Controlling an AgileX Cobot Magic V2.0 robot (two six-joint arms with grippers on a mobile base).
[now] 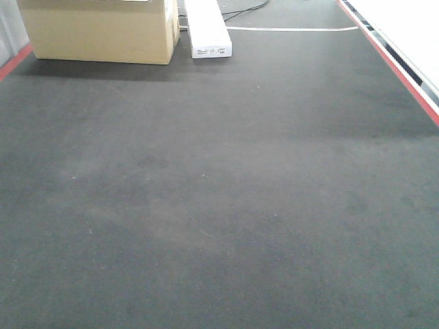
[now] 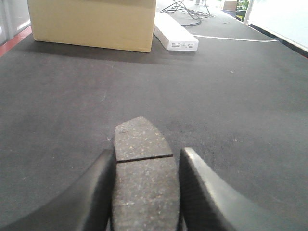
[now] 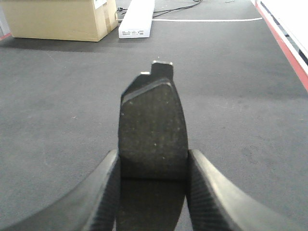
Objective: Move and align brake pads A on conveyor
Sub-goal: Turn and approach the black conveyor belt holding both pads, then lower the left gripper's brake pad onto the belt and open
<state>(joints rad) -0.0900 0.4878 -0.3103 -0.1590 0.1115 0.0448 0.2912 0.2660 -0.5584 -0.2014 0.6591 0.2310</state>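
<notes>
In the left wrist view a speckled grey brake pad A (image 2: 142, 163) with a thin groove across it sits between the fingers of my left gripper (image 2: 147, 166), which is shut on its long sides above the conveyor (image 2: 231, 110). In the right wrist view my right gripper (image 3: 153, 163) is shut on another dark brake pad A (image 3: 153, 125), whose end tab points away over the conveyor (image 3: 240, 96). The front view shows only bare conveyor belt (image 1: 219, 192); neither gripper nor any pad appears there.
A cardboard box (image 1: 103, 27) stands at the belt's far left, a long white box (image 1: 208, 27) beside it, with cables behind. A red stripe and white rail (image 1: 405, 65) run along the right edge; a white line (image 1: 291, 29) crosses the far belt.
</notes>
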